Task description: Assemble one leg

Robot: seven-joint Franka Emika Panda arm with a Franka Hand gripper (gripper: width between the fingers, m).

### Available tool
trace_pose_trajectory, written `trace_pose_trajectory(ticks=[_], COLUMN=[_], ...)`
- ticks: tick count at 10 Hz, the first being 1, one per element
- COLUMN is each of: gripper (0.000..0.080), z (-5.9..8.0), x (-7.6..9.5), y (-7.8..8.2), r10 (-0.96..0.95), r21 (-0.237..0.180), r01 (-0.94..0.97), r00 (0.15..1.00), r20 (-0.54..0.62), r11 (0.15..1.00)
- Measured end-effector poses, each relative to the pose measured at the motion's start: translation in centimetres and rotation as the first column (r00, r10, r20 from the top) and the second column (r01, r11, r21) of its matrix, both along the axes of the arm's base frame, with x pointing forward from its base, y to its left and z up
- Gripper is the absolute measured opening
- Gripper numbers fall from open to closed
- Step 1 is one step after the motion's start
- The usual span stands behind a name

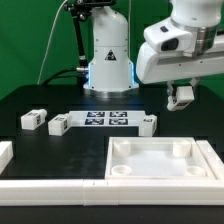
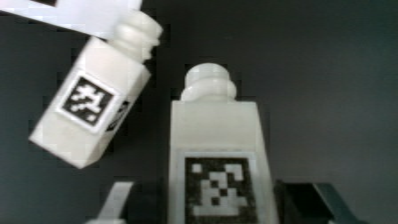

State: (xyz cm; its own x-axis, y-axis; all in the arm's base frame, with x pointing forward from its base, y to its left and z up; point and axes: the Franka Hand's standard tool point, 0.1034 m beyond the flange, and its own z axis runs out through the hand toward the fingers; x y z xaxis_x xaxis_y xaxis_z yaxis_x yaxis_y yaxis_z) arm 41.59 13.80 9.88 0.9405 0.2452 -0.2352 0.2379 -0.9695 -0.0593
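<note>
The Panda arm (image 1: 178, 45) reaches in over the back of the desk (image 1: 60, 150) on the exterior view's right. Its white base (image 1: 108, 55) stands at the middle of the back edge.

A large white square tray-like piece (image 1: 160, 178) with corner sockets lies at the front edge, toward the exterior view's right corner. The marker board (image 1: 105, 118) lies flat mid-desk, in front of the base.

One leg (image 1: 147, 122) lies just beside the board's end on the exterior view's right. Two more legs (image 1: 60, 124) (image 1: 33, 119) lie past the board's other end, toward the desk's edge on that side.

In the wrist view another leg (image 2: 217, 150) sits lengthwise between the fingers (image 2: 118, 200), tag facing the camera and rounded stub pointing away. A neighbouring leg (image 2: 98, 95) lies tilted close beside it.

The fingers are closed on either side of that leg. They grip it.
</note>
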Motion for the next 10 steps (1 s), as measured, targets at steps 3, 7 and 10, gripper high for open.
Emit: trace_pose_trajectory(ticks=[3,7,10], gripper=[0.0291,0.0291,0.0291], z=[1.1,1.6,2.6], x=[1.1,2.9,7.2], y=[-0.4,-1.4,-1.9], r10=[-0.017,-0.009,-0.033], r21=[0.04,0.093,0.106], r01=[0.008,-0.04,-0.021], r00=[0.977,0.88,0.873], r20=[0.212,0.475,0.487], r11=[0.999,0.995,0.994])
